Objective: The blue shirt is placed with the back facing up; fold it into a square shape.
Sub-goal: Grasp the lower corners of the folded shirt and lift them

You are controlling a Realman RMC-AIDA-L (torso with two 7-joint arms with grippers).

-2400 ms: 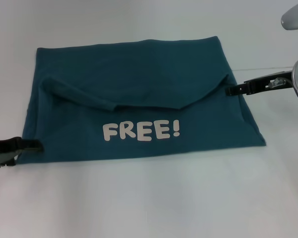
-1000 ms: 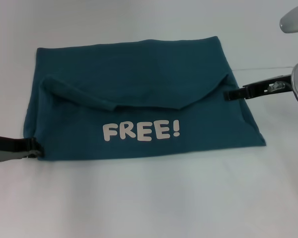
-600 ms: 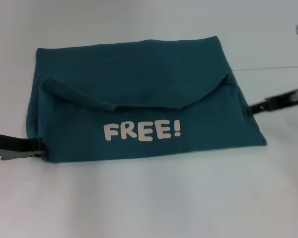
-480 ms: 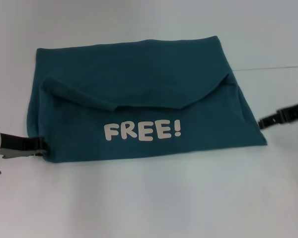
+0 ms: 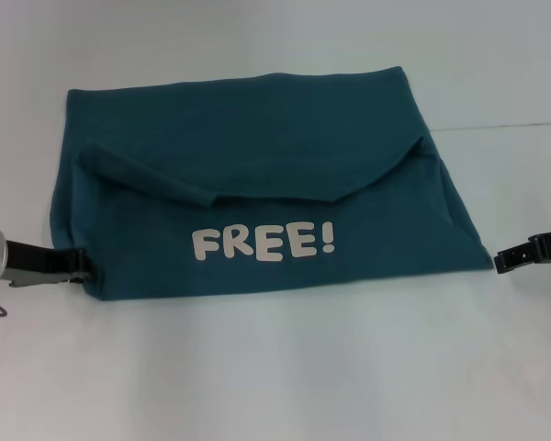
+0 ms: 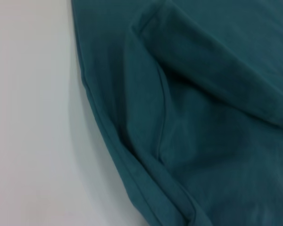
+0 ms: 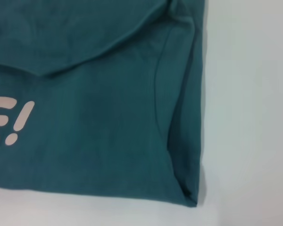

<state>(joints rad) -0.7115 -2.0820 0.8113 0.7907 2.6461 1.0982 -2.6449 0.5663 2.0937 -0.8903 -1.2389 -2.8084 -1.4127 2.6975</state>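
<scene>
The blue shirt (image 5: pixel 257 156) lies flat on the white table as a wide folded rectangle. Its near half is turned up, so the white "FREE!" lettering (image 5: pixel 262 243) faces me, under a curved flap edge. My left gripper (image 5: pixel 81 266) lies low at the shirt's near left corner, its tip touching the cloth edge. My right gripper (image 5: pixel 500 261) sits low just outside the near right corner. The left wrist view shows the shirt (image 6: pixel 203 117) with its layered left edge. In the right wrist view the shirt (image 7: pixel 85 117) shows its near right corner and the "E!" (image 7: pixel 12 122).
The white table (image 5: pixel 275 367) runs bare around the shirt on all sides. A thin seam line (image 5: pixel 505 125) crosses the table at the far right.
My right gripper has swung from the shirt's right mid-edge down to its near right corner. My left gripper has slid a little right, up to the near left corner. The shirt's near left corner has moved in to the right.
</scene>
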